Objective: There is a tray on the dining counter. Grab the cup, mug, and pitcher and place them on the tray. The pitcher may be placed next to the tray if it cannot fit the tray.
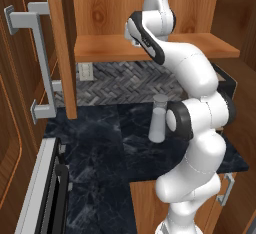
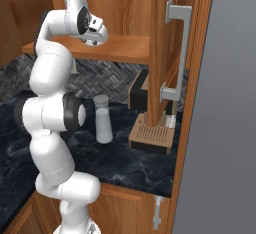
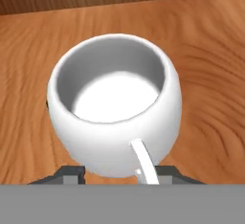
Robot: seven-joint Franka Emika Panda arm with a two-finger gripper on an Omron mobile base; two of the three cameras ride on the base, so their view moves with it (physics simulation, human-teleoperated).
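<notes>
Left base view shows you the arm [image 1: 192, 128] folded up high, its wrist reaching into the open wooden cabinet and onto the shelf [image 1: 110, 48] above the dark marble counter [image 1: 100, 143]. Below it, the pitcher [image 1: 159, 119] stands upright on that counter, well apart from the hand and untouched. Smaller again, and close up in the hand view, the mug [image 3: 115, 106] sits upright on the wooden shelf, its handle turned toward the camera, with the gripper [image 3: 117, 173] straddling its base, one dark fingertip peeking out on either side. Whether the fingers already pinch the mug you cannot tell; they flank it closely. You are at the grasp of the mug. Next, you likely need a firm squeeze, then a straight lift clear of the shelf before backing out of the cabinet.
</notes>
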